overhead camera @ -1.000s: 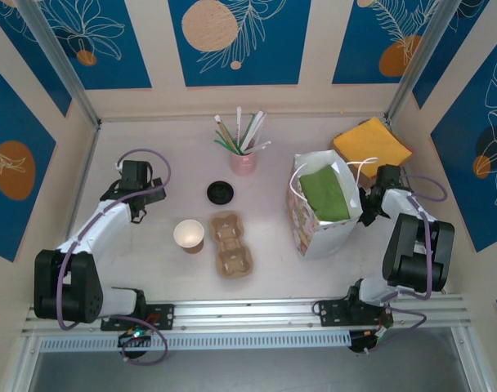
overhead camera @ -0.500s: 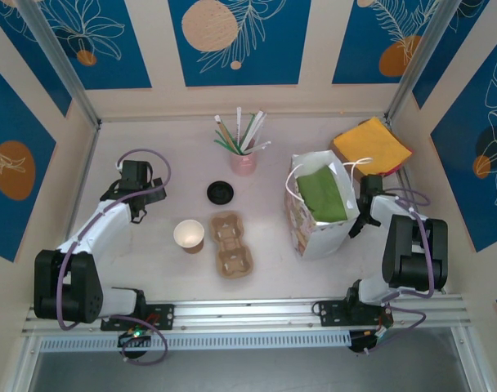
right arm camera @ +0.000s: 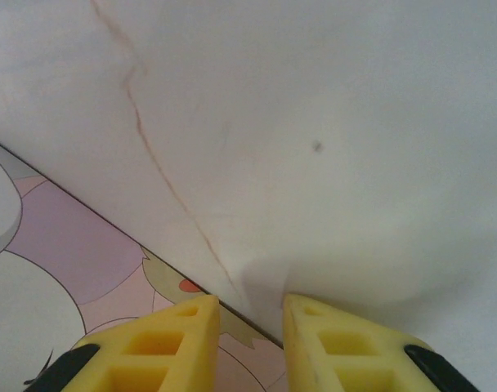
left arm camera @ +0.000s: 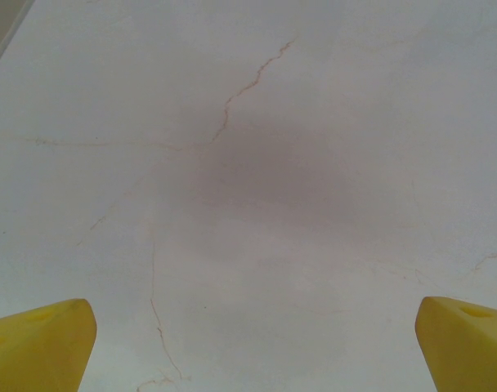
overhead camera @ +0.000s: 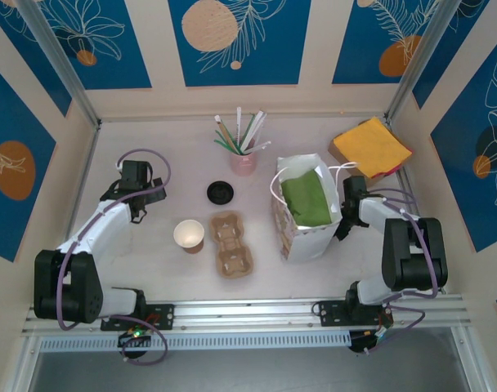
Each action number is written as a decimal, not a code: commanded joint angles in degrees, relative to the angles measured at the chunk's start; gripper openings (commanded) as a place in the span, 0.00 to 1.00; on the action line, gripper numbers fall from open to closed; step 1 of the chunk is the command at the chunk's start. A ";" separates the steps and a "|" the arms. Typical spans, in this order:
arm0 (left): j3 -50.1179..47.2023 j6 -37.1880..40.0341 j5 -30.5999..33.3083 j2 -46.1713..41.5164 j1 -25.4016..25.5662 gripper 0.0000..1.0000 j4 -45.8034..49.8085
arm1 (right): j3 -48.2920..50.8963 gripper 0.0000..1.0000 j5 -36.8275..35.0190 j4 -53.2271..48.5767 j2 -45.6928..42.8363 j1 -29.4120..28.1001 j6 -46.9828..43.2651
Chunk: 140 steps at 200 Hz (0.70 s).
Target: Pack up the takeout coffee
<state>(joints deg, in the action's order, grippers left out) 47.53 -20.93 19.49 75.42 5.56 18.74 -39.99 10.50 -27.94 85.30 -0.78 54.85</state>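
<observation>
The lidded takeout coffee is out of view. A lidless brown cup point(overhead camera: 189, 235) with a cream inside stands left of the cardboard tray point(overhead camera: 232, 243). A loose black lid point(overhead camera: 220, 192) lies behind the tray. My left gripper point(overhead camera: 136, 175) point(left arm camera: 252, 351) hangs open over bare table at the far left, nothing between its fingers. My right gripper point(overhead camera: 347, 209) point(right arm camera: 244, 335) is shut to a narrow gap and presses against the lower right side of the white paper bag point(overhead camera: 306, 214) point(right arm camera: 60, 269).
The bag holds a green napkin point(overhead camera: 306, 200). A pink cup of straws point(overhead camera: 243, 159) stands at the back centre. Orange and yellow napkins point(overhead camera: 371, 145) lie at the back right. Bare table lies in front of the tray and the bag.
My right gripper has swung left and slid the paper bag leftward toward the tray. The left arm, cup, lid and tray have not moved.
</observation>
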 commanded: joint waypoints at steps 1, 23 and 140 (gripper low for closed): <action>0.16 -0.43 -0.59 -1.33 -0.38 1.00 1.00 | 0.27 0.27 -0.41 -0.18 -0.76 -2.44 2.83; 0.11 -0.34 -0.73 -1.48 -0.38 1.00 1.12 | -0.26 0.27 -0.61 0.04 -0.24 -4.23 3.77; -0.53 0.36 -0.83 -1.90 -0.38 1.00 0.42 | -3.98 0.31 -4.77 -6.24 -4.22 -2.50 -0.70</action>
<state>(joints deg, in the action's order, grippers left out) 47.51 -20.91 19.46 74.52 5.56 18.90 -41.17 7.86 -29.95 83.79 -6.22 58.26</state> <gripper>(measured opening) 0.998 0.288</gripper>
